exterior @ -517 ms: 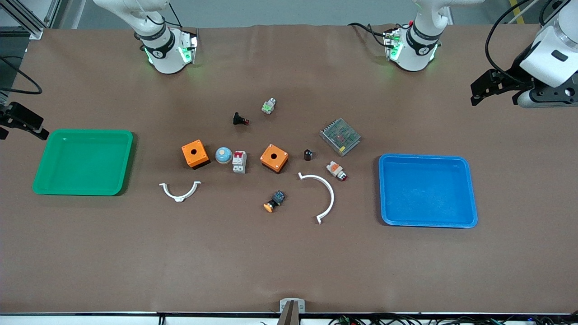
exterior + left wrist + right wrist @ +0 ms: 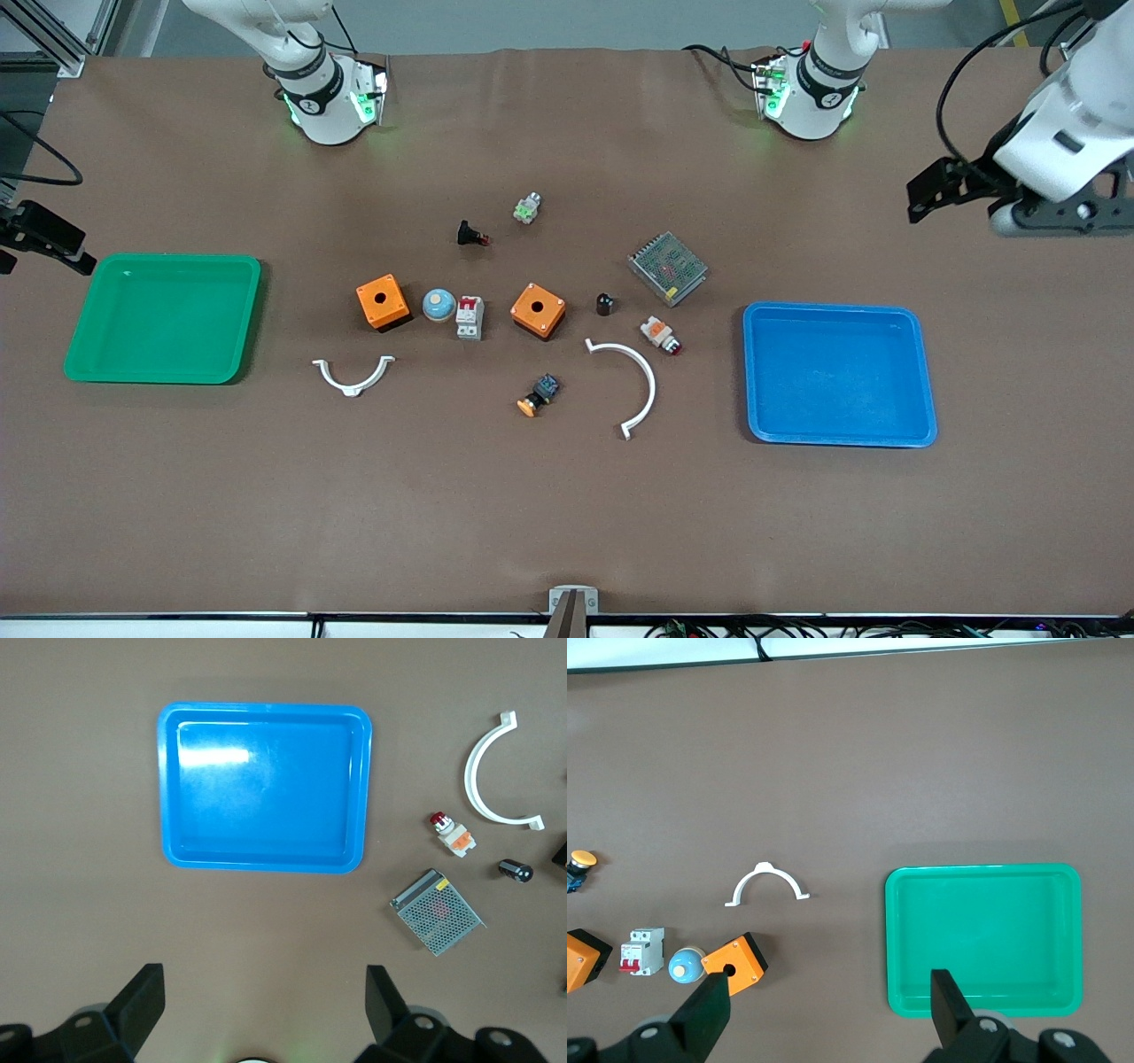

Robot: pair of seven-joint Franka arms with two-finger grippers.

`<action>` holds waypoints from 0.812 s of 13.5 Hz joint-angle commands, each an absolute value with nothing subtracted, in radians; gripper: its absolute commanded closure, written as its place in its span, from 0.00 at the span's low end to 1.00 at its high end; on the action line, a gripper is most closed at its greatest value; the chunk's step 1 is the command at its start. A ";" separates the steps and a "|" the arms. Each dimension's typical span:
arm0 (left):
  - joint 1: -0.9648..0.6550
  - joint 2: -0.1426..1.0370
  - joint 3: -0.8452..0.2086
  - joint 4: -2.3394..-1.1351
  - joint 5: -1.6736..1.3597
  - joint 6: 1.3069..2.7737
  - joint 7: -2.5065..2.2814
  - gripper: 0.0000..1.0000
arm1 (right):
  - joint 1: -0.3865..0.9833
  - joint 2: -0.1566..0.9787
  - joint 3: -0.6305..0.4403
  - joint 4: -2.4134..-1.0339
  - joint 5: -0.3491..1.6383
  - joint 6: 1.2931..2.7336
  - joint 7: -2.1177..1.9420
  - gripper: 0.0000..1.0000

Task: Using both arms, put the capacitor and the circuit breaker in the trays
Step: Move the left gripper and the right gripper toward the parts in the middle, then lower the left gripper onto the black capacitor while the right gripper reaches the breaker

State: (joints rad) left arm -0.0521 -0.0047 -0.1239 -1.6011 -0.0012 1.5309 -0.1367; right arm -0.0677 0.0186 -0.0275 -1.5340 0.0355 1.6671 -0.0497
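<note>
Your left tool (image 2: 261, 1005) spread wide, empty, over bare worktop (image 2: 567, 514) past the blue tray (image 2: 354, 784), capacitor (image 2: 515, 871) well off, right tool (image 2: 828, 1005) likewise spread, empty, beside the green tray (image 2: 1072, 939), circuit breaker (image 2: 641, 951) off toward mid-worktop, both tools mostly cut off.

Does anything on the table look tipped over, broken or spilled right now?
Nothing stands out. The capacitor and breaker sit untouched among loose parts, nothing broken. Both trays, green and blue, lie flat and hold nothing. The left pincer hangs open above the table near the blue tray; the right pincer hangs open by the green tray.
</note>
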 commanded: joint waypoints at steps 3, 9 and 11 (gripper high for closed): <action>-0.055 0.190 -0.286 -1.554 0.008 1.577 -0.286 0.00 | -0.078 0.035 -0.018 -1.502 0.041 1.651 -0.049 0.00; -0.194 0.374 -0.373 -1.652 0.018 1.924 -0.673 0.00 | 0.084 0.136 -0.017 -1.502 0.035 1.652 0.150 0.00; -0.257 0.438 -0.371 -1.670 0.025 2.035 -0.796 0.00 | 0.164 0.191 -0.018 -1.503 0.025 1.643 0.241 0.00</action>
